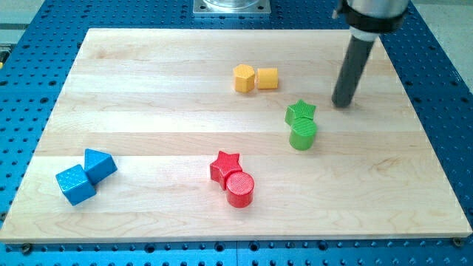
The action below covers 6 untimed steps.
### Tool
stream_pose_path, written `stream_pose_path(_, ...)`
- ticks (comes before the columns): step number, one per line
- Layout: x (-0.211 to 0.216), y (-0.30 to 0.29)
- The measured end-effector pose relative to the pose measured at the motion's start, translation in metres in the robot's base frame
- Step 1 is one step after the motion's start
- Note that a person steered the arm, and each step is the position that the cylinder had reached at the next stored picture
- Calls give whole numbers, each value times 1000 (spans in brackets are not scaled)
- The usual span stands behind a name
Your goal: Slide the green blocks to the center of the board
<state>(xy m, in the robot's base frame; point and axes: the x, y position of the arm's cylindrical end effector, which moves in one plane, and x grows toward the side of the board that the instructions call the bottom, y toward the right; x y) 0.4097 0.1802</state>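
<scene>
Green star [301, 111] touching green cylinder [303, 134]; both ridged.

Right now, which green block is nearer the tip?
The green star, just left of my tip; the green cylinder sits below it, farther away.

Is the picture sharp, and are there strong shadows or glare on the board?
Camera view: sharp except for the slightly blurred rod and its holder; the board is evenly lit, without glare; only soft, short shadows lie under the green cylinder and beside my tip; the rod's top is cut off by the frame.
</scene>
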Motion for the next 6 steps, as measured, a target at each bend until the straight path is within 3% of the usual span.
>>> stream_pose_path(1, 13, -129)
stream_pose_path(2, -14, -149)
stream_pose_path(3, 1, -88)
stream_pose_path(4, 63, -22)
stream_pose_path(5, 121, -30)
stream_pose_path(6, 104, -88)
